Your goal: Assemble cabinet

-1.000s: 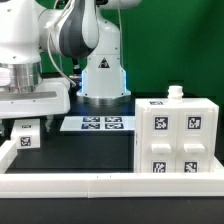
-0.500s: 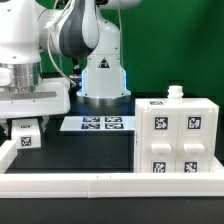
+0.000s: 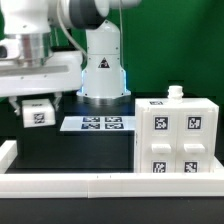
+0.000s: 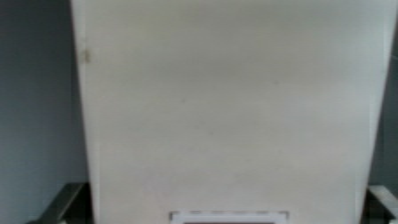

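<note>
Two-finger gripper (image 3: pixel 38 104) clamped on a small white tagged plastic block (image 3: pixel 38 116) hanging beneath it, large white tagged plastic cabinet (image 3: pixel 175 135) standing well apart from the gripper, flat white marker board (image 3: pixel 98 123) between them

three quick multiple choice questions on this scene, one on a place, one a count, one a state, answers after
1. In the exterior view, on which side does the cabinet stand?
A) left B) right C) middle
2. How many tags show on the cabinet's front face?
A) two B) four C) eight
3. The small white tagged part is:
A) held in the gripper, off the table B) lying on the table C) standing on the cabinet

Answers: 1 B, it fills the exterior view's right. 2 B, two rows of two. 3 A, it hangs under the gripper, clear of the black table.
</note>
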Controlling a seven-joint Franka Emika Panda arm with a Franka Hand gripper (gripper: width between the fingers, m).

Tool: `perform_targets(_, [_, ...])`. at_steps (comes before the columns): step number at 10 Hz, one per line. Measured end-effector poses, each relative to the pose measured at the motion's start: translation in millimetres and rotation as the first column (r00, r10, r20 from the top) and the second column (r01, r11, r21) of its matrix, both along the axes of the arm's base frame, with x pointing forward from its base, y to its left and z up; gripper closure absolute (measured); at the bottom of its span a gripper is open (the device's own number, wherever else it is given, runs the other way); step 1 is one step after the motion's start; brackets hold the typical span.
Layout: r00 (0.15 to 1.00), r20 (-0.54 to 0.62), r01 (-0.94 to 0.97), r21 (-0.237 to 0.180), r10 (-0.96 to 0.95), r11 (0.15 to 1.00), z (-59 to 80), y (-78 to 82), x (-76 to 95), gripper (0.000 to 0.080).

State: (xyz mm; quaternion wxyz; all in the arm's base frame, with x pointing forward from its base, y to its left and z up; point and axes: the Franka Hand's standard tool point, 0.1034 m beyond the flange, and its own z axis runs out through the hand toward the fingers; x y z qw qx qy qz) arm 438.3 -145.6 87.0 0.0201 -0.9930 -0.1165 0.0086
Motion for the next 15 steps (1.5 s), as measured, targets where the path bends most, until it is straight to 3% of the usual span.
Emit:
perform_targets(3, [0.997,0.009,0.079,0.024,-0.079,0.997,39.6,54.6,26.2,0.0248])
perform_targets(5, [0.991,0.015,0.135,0.007,-0.135,0.991,52.1,93.7,50.1,0.0248])
perform_targets(11, [0.994,0.008,0.110,0.009,-0.110,0.994,48.7,91.1,46.5,0.0248])
perform_targets(15, [0.998,-0.026,0.055,0.029,-0.054,0.998,93.2,145.1,86.4,0.0248])
